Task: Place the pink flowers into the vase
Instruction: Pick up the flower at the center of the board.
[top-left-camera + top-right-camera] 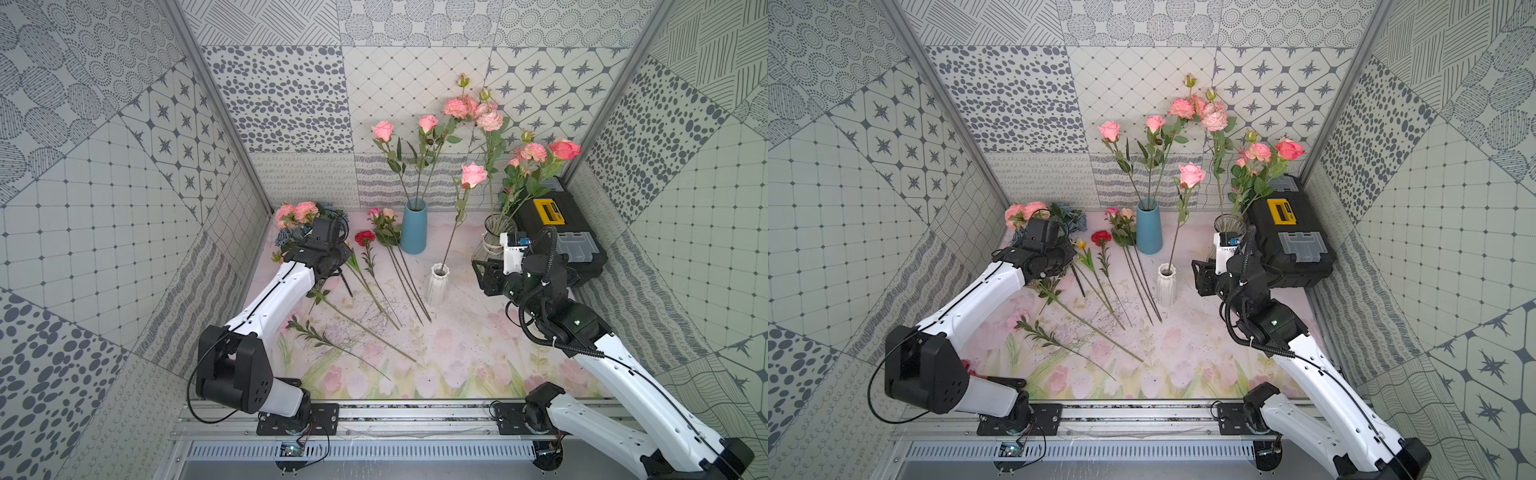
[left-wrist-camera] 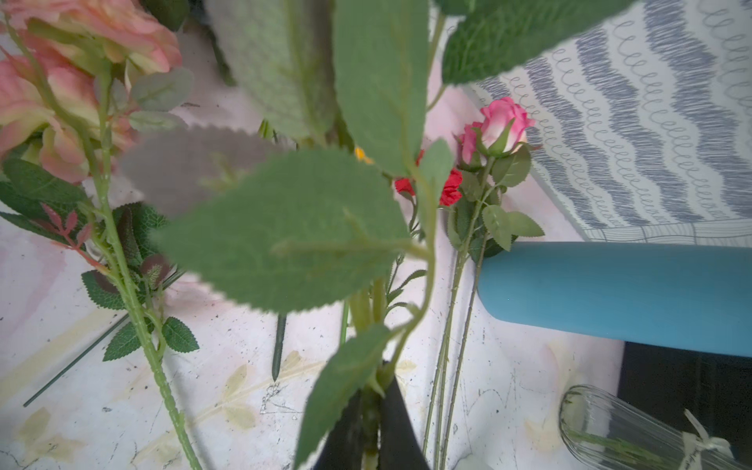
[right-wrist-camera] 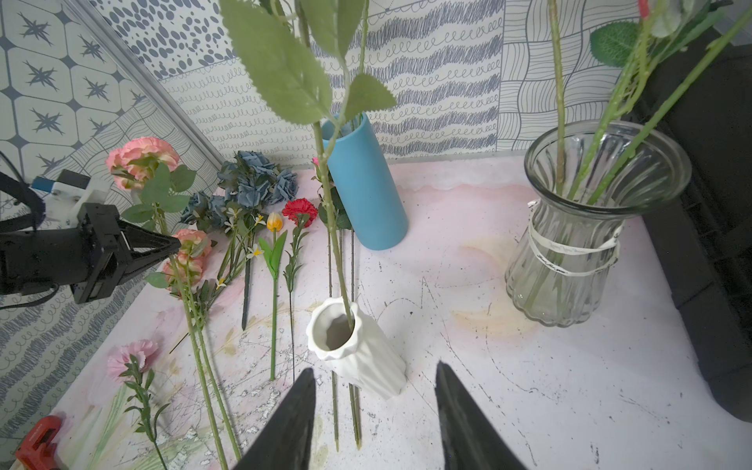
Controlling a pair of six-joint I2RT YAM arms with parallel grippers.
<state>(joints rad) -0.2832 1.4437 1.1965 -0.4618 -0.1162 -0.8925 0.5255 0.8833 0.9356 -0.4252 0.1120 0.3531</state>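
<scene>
Between the fingers of my left pincer (image 2: pixel 373 390), clenched, a pink flower stem (image 2: pixel 371 423); just ahead of my right pincer (image 3: pixel 375 368), released, white ribbed vase (image 3: pixel 321 350).

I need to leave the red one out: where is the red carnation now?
In both top views the red carnation lies flat on the mat, left of the blue vase, between the yellow tulip and the small rosebud spray.
</scene>
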